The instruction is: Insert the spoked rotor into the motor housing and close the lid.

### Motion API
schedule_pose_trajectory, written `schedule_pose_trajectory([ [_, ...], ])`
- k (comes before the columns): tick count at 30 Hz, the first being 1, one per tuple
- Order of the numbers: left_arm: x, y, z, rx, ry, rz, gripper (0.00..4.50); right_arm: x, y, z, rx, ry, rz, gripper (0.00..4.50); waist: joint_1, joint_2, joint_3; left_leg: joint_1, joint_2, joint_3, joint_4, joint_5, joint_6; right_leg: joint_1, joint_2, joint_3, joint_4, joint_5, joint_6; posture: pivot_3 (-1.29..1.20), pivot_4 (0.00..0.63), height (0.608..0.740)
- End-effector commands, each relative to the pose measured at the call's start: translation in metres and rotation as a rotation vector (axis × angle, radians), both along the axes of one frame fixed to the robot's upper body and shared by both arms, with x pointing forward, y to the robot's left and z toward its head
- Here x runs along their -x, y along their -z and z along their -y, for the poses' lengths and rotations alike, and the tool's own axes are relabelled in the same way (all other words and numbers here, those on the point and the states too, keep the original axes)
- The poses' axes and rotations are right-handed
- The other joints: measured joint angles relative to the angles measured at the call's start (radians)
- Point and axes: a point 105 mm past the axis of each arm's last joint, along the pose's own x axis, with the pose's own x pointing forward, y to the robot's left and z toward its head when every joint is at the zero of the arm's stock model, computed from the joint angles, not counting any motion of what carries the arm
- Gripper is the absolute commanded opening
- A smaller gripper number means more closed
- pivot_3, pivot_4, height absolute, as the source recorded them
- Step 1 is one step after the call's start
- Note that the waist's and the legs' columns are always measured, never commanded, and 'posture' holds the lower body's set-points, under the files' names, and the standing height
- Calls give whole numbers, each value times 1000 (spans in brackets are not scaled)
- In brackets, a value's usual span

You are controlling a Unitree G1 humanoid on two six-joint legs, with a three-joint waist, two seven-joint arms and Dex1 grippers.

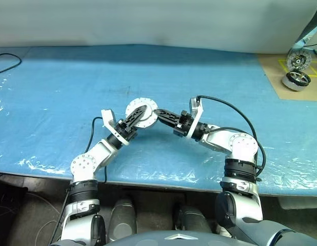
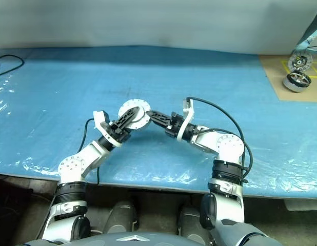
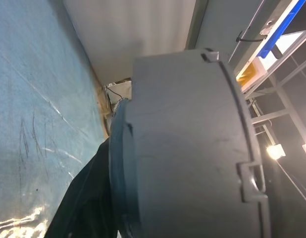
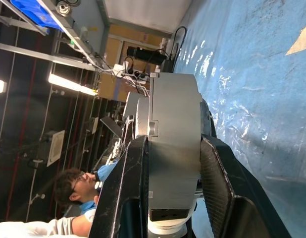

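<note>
- The right gripper (image 1: 159,113) is clamping the housing (image 1: 141,113) across its thickness; in the right wrist view its two black fingers (image 4: 124,193) are pressing on the flat faces of the grey drum (image 4: 174,144), lifted above the table (image 1: 61,82).
- The left gripper (image 1: 138,116) is reaching in from the other side, its fingers lying across the housing's round face; whether they are gripping or just touching, I cannot tell. In the left wrist view the grey body (image 3: 187,144) is sitting right in front of the camera.
- The housing is looking like a closed drum: a seam with small notches is running round its wall, so the lid is probably sitting on it already. No rotor is lying loose near the housing, so it is likely inside, though that is hidden.
- Judging from this, what is coming next is the right gripper handing the unit over to the left one.
- Far right of the housing, two wheel-like parts (image 1: 297,79) are resting on a brown board (image 1: 281,77).
</note>
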Motion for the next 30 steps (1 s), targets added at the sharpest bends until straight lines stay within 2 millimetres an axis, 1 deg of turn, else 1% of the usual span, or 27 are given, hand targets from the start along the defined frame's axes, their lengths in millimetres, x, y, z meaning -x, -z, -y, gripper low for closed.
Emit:
schedule_pose_trajectory([
  [1, -8, -7, 0, -40, -30, 29, 2546, -1, -17, -2, -45, 9, 51, 1076, 0, 0, 0, 0, 0, 0, 0, 0, 0, 0, 0, 0, 0, 0, 0, 0, 150, 740],
  [4, -7, -20, -4, 35, -31, 78, 2546, -6, -14, -1, -10, 50, 45, 1076, 0, 0, 0, 0, 0, 0, 2, 0, 0, 0, 0, 0, 1, 0, 0, 0, 150, 740],
  [5, -8, -20, -5, 32, -38, 83, 2546, -8, -13, 1, 9, 75, 54, 1076, 0, 0, 0, 0, 0, 0, 2, 0, 0, 0, 0, 0, 1, 0, 0, 0, 150, 740],
  [6, -13, -16, -5, -4, -65, 63, 2546, -9, -14, 2, 11, 88, 63, 1076, 0, 0, 0, 0, 0, 0, 2, 0, 0, 0, 0, 0, 2, 0, 0, 0, 150, 740],
  [8, -20, -15, -5, -15, -98, 44, 2546, -8, -15, 2, 1, 86, 67, 1807, 1, 0, 0, 0, 0, 0, 3, 0, 0, 0, 0, 0, 2, 0, 0, 0, 150, 740],
  [9, -22, -17, -6, -17, -110, 57, 2546, -7, -16, 2, -10, 82, 67, 2046, 1, 0, 0, -1, 0, -1, 3, 0, 0, 0, 0, 0, 2, 0, 0, 0, 150, 740],
  [13, -32, -24, -14, -12, -168, 79, 2546, -2, -18, 0, -12, 38, 89, 3430, 0, 0, 0, -1, 0, -1, 4, 0, 0, 1, 0, 0, 2, 1, 1, 0, 150, 740],
  [16, -41, -26, -24, -13, -229, 86, 2546, -3, -17, 1, -3, 40, 89, 3430, 0, 0, 0, -1, 0, -2, 5, 0, 0, 1, 0, 0, 3, 1, 1, 0, 150, 740],
  [19, -50, -31, -42, -16, -314, 97, 2546, -3, -14, 3, 20, 52, 86, 3430, 0, 0, 0, -1, 0, -2, 5, 0, 0, 1, 0, 0, 3, 1, 1, 0, 150, 740],
  [21, -64, -29, -72, -54, -458, 74, 2546, -9, -4, 14, 101, 109, 86, 3430, 0, 0, 0, -2, 0, -3, 6, 0, 0, 1, 0, -1, 3, 1, 1, 0, 150, 740],
  [22, -68, -28, -84, -79, -506, 74, 2546, -12, 0, 19, 130, 134, 79, 3430, 0, 0, 0, -2, 0, -3, 7, 0, 0, 1, 0, -1, 3, 1, 1, 0, 150, 740],
  [24, -76, -17, -98, -143, -574, 38, 2546, -14, 2, 25, 168, 162, 106, 3430, -1, 0, 0, -2, 0, -5, 8, 0, 0, 1, 0, -1, 4, 1, 1, 0, 150, 740],
  [26, -83, 0, -102, -214, -582, -34, 2546, -16, 3, 29, 208, 184, 125, 3430, 0, 0, 0, -2, 0, -6, 8, 0, 0, 1, 0, -1, 4, 1, 2, 0, 150, 740],
  [27, -86, 11, -101, -289, -583, -53, 2546, -17, 4, 30, 229, 189, 135, 3430, 1, 0, 0, -2, -1, -7, 8, 0, 0, 1, 0, -1, 4, 1, 2, 0, 150, 740],
  [28, -87, 18, -99, -310, -576, -79, 2546, -18, 3, 31, 234, 192, 143, 3430, 3, 0, 0, -3, -1, -8, 8, 0, 0, 1, 0, -1, 4, 1, 2, 0, 150, 740],
  [30, -89, 25, -95, -327, -558, -92, 2546, -17, 1, 32, 236, 192, 164, 3430, 8, -1, 0, -4, -2, -10, 8, 0, 0, 1, 0, -1, 3, 1, 2, 0, 150, 740],
])
